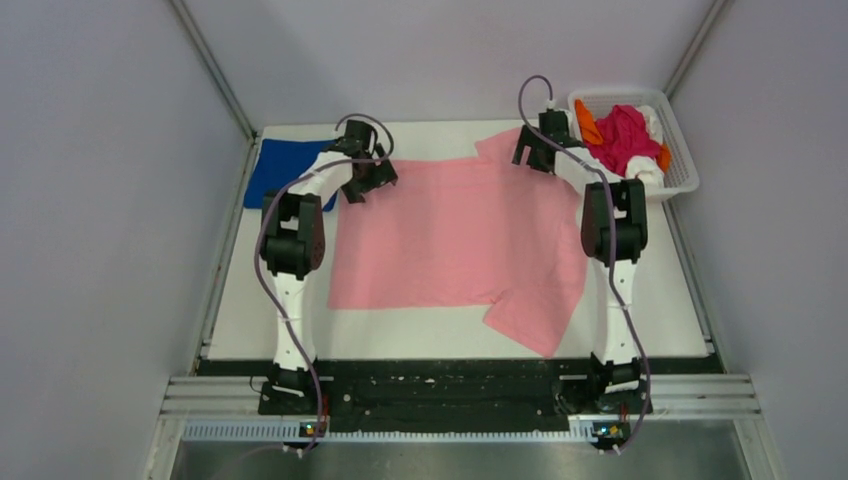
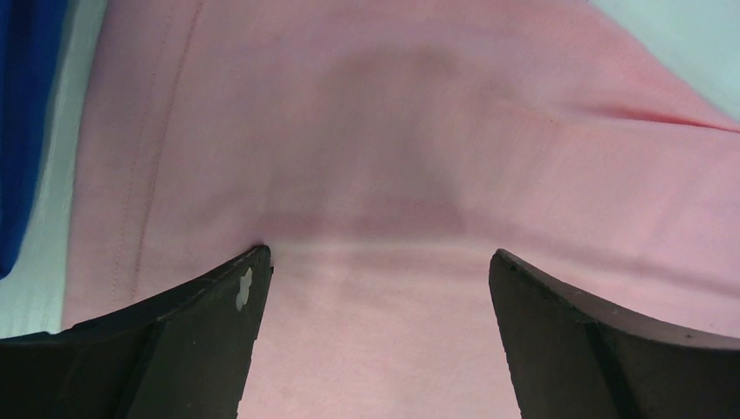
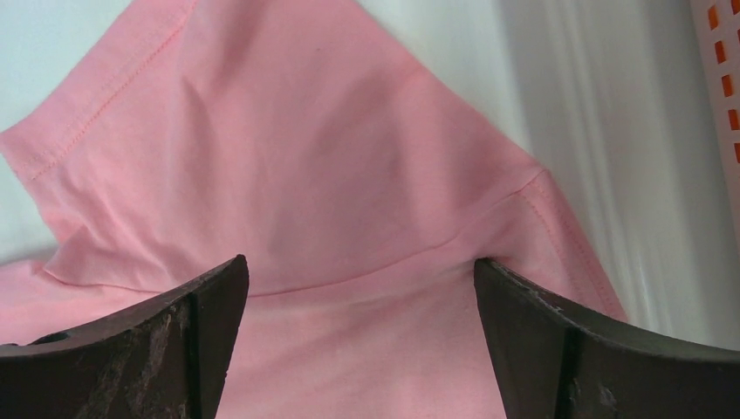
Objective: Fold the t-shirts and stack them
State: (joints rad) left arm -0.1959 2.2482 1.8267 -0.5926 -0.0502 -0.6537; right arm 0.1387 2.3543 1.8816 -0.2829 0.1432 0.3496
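Pink tee (image 1: 450, 240) flat on surface (image 1: 250, 325); L pincer (image 1: 364, 187) & R pincer (image 1: 530, 155) released, low over it nr far edge.

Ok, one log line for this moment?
pink t-shirt: spread, unfolded | left end effector: open above far-left corner | right end effector: open above far sleeve | blue t-shirt: far left | basket: other shirts

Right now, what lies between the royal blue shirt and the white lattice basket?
The light pink fabric t-shirt, spread flat on the white table, fills that stretch, as the top view shows.
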